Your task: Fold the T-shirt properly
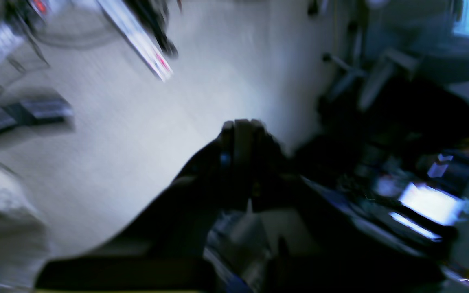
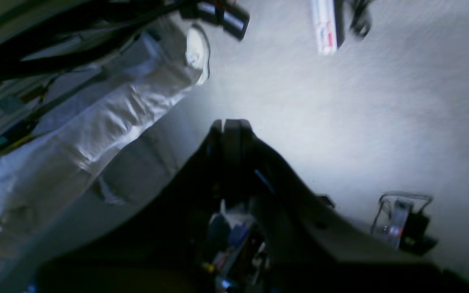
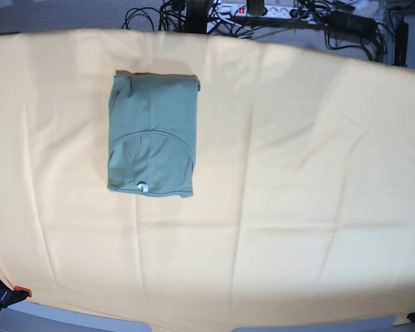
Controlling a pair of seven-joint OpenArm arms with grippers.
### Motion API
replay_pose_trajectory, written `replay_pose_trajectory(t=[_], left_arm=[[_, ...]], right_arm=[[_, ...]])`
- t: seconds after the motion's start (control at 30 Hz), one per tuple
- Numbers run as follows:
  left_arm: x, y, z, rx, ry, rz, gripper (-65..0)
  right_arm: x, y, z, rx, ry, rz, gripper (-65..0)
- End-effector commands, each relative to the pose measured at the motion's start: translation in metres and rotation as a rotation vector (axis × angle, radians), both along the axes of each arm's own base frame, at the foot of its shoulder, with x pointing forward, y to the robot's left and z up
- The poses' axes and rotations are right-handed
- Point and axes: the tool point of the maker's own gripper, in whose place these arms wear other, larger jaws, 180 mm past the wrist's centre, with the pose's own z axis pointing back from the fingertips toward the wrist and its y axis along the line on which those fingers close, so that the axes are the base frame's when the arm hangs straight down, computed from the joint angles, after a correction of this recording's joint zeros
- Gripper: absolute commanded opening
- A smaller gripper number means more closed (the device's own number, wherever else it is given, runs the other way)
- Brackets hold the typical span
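I see the T-shirt point(image 3: 152, 134) folded into a tidy rectangle on the yellow cloth point(image 3: 297, 207), left of centre toward the far edge, its sides fairly square and bare cloth all round it. My left gripper point(image 1: 242, 126) and right gripper point(image 2: 231, 124) both have their jaws pressed together on nothing, raised over the grey floor point(image 2: 381, 122), off the table.

T-shirt point(image 3: 152, 135): sage green, folded into a compact upright rectangle, lying flat on the yellow-orange cloth point(image 3: 297, 207), upper left of the base view. Curved neckline seam shows across the lower half, small white neck tag point(image 3: 142, 185) near the bottom edge. Edges fairly straight, slight bump at the top-left corner. Nothing touching it. Not visible in either wrist view.
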Motion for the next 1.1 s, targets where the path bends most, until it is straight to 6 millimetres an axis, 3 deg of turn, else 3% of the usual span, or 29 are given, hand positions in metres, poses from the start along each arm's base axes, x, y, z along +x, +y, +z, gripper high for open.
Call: replay_pose_trajectory(t=[0.0,0.17,0.27,0.4,0.6,0.73,0.9,1.07], left_arm=[[-0.016,-0.002,-0.003,-0.007,0.056,0.011,-65.0],[-0.035,-0.008,-0.062,0.027,0.154,0.081,-65.0],[-0.035,-0.008,-0.104,0.074,0.158,0.103,-65.0],[-0.017,-0.012,-0.161,0.167,0.135,0.241,-65.0],[0.007,-0.040,-0.229,0.211,0.065,0.392,-65.0],[0.025,-0.038,-0.273,0.357,-0.022,0.479,-65.0],[0.054,-0.045,-0.305,0.487,-0.302,0.475,-65.0],[0.060,-0.071,-0.317,0.522,-0.379,0.507,-65.0]], right_arm=[[-0.006,0.000,-0.005,0.000,0.018,-0.001,-65.0],[-0.004,0.004,-0.062,-0.066,0.023,0.044,-65.0],[0.012,0.003,-0.095,-0.119,-0.025,0.078,-65.0],[0.034,0.012,-0.134,-0.153,-0.104,0.118,-65.0],[0.048,0.027,-0.191,-0.238,-0.179,0.184,-65.0],[0.060,0.038,-0.225,-0.335,-0.256,0.274,-65.0],[0.070,0.075,-0.250,-0.350,-0.311,0.425,-65.0],[0.093,0.114,-0.257,-0.356,-0.403,0.477,-65.0]])
